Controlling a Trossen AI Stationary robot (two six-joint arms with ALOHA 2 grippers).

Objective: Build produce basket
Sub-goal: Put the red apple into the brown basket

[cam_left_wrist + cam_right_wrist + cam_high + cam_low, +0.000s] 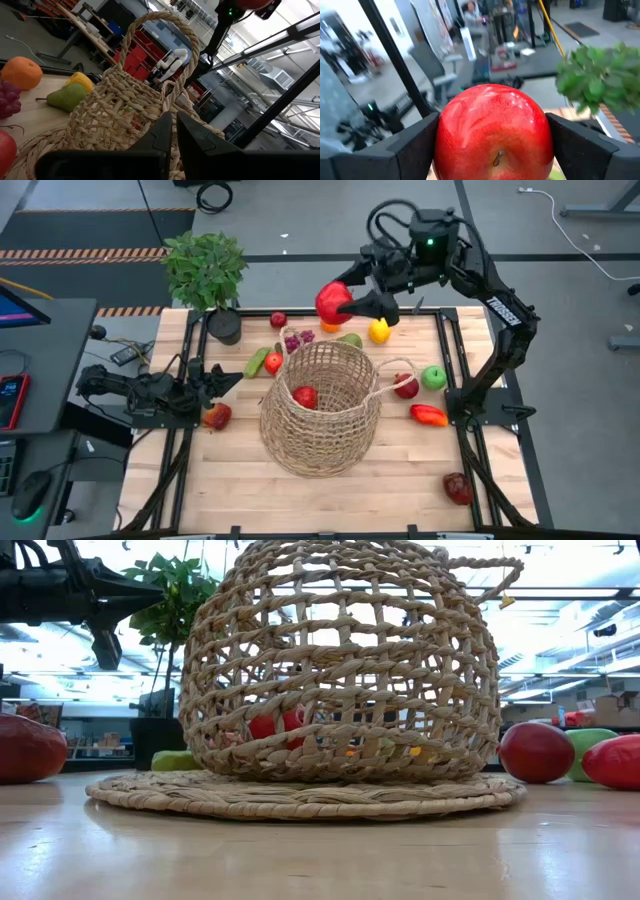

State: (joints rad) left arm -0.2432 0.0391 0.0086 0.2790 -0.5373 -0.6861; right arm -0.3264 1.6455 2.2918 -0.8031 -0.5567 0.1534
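The wicker basket [320,405] stands mid-table with a red apple [305,397] inside it. My right gripper [338,302] is high above the table's far edge, beyond the basket, shut on another red apple [495,132]. Loose produce lies around the basket: an orange [20,72], a green pear [67,96], grapes [297,340], a cucumber [257,362], a green apple [434,377] and a red pepper [429,415]. My left gripper [172,125] waits shut and empty at the table's left edge, pointing at the basket. My right gripper pinches the red apple between its two fingers [415,145], one on each of two opposite sides [445,140]. The fingers come about level from the table's far right. The apple is lifted clear, well above the table, with one dimpled end facing the wrist.
A potted plant [207,275] stands at the far left corner. A red apple [217,416] lies just in front of my left gripper. Another red apple [406,386] rests by the basket's loop handle [385,375], and a dark red fruit [458,488] lies near the right front corner.
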